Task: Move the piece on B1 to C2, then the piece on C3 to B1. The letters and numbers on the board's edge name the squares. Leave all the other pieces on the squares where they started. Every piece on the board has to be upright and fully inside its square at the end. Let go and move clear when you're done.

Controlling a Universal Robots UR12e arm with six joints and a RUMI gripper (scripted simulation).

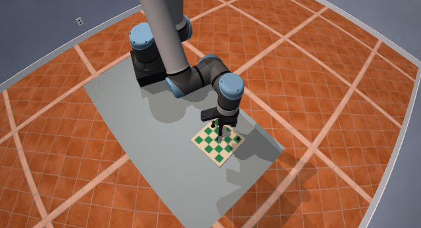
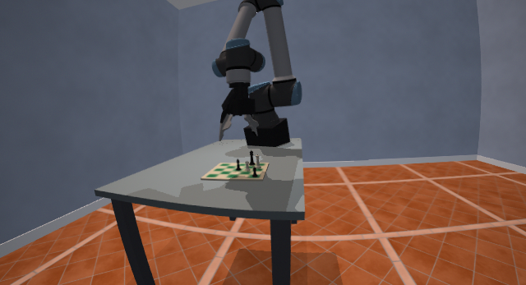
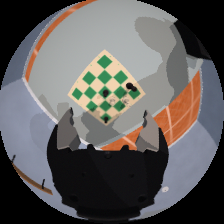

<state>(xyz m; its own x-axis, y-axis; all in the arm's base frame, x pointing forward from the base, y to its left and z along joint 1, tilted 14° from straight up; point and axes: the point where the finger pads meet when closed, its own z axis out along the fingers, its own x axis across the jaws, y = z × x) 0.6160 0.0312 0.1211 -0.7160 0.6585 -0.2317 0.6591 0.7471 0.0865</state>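
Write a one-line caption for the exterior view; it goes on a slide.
Open gripper hangs empty, high above a chessboard with five upright pieces on a grey table.

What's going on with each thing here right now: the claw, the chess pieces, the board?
Claw: open, holding nothing, hanging well above the board.
Chessboard: lying flat on the grey table.
Tall black piece: upright.
Small black piece at the left: upright.
Small black piece near the board's front edge: upright.
Tall pale piece: upright.
Small pale piece: upright, as far as the exterior view shows.
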